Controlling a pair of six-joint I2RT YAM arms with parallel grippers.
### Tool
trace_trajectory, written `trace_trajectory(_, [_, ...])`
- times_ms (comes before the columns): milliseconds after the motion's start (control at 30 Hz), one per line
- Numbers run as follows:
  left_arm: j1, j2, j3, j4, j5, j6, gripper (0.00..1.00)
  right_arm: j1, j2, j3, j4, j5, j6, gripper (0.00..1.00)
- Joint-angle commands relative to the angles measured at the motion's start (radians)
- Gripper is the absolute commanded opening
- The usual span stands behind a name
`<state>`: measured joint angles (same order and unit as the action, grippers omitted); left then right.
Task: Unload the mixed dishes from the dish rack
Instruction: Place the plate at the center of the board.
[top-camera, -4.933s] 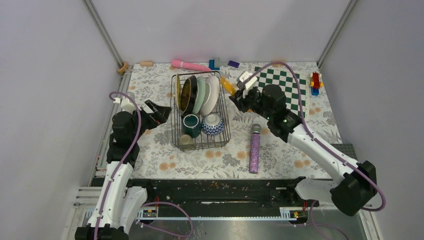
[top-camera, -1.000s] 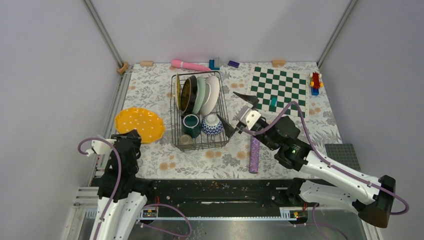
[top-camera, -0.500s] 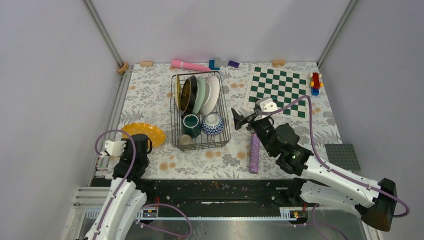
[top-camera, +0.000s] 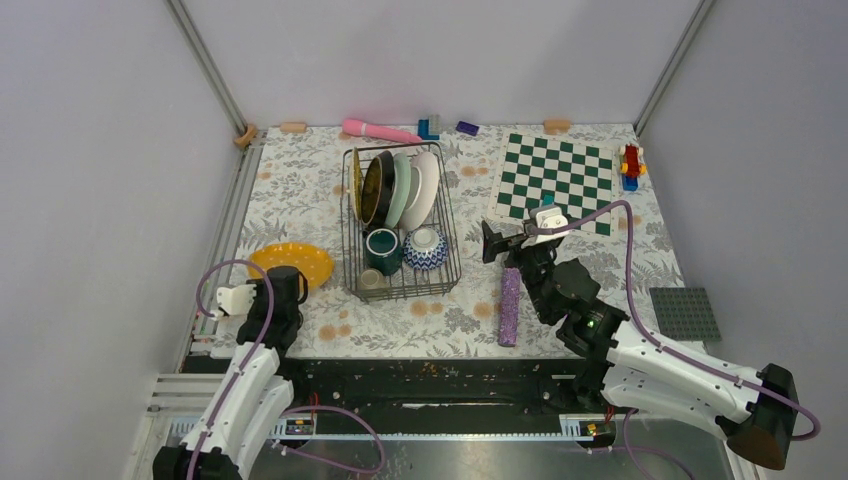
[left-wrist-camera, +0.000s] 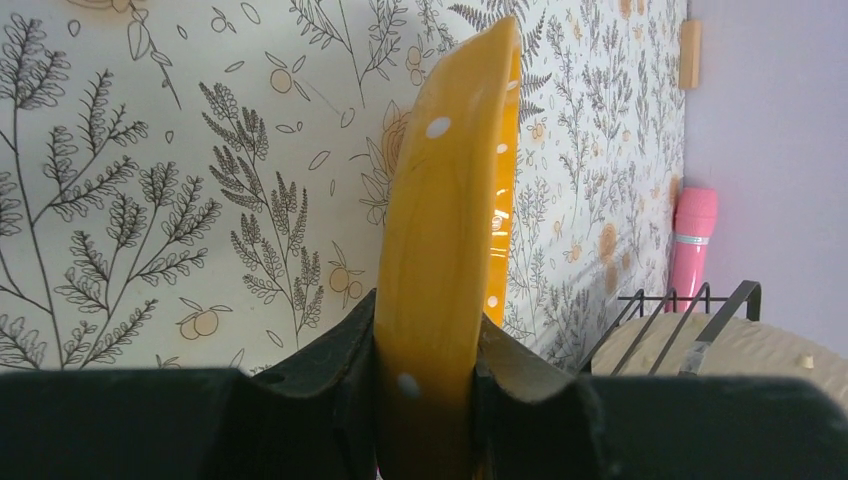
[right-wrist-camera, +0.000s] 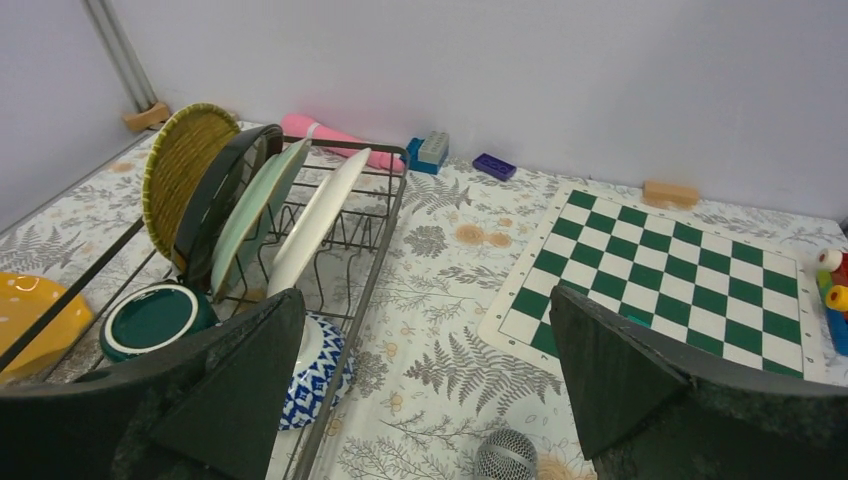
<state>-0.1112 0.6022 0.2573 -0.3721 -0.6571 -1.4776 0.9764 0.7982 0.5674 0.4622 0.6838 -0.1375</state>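
Inside the left pincer (left-wrist-camera: 425, 378) stands the yellow plate (left-wrist-camera: 447, 200), clamped

**Position changes: plate and both arms**

A second ago we saw the yellow plate (top-camera: 291, 262) face-up as a full disc. It now sits tilted, still left of the dish rack, clamped in the left hand (left-wrist-camera: 425, 345). The right hand (right-wrist-camera: 425, 370), jaws wide, has drawn back from the dish rack (top-camera: 350, 220) toward the purple cylinder (top-camera: 510, 306).

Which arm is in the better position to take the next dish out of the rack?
Right. The right tool is open and empty, facing the dish rack; the left tool is shut on the yellow plate.
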Motion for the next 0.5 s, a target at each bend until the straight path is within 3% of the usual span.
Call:
trace_trajectory(0, [0.007, 0.036, 0.006, 0.092, 0.014, -0.068, 0.19, 0.005, -0.006, -0.005, 0.07, 0.093, 0.003, 1.0])
trace_trajectory(167, [0.01, 0.041, -0.013, 0.074, 0.008, -0.092, 0.36, 0.005, -0.005, -0.012, 0.074, 0.122, -0.006, 1.0])
trace_trajectory(467, [0.011, 0.041, -0.032, 0.026, 0.039, -0.103, 0.4, 0.005, -0.003, -0.024, 0.099, 0.135, -0.029, 1.0])
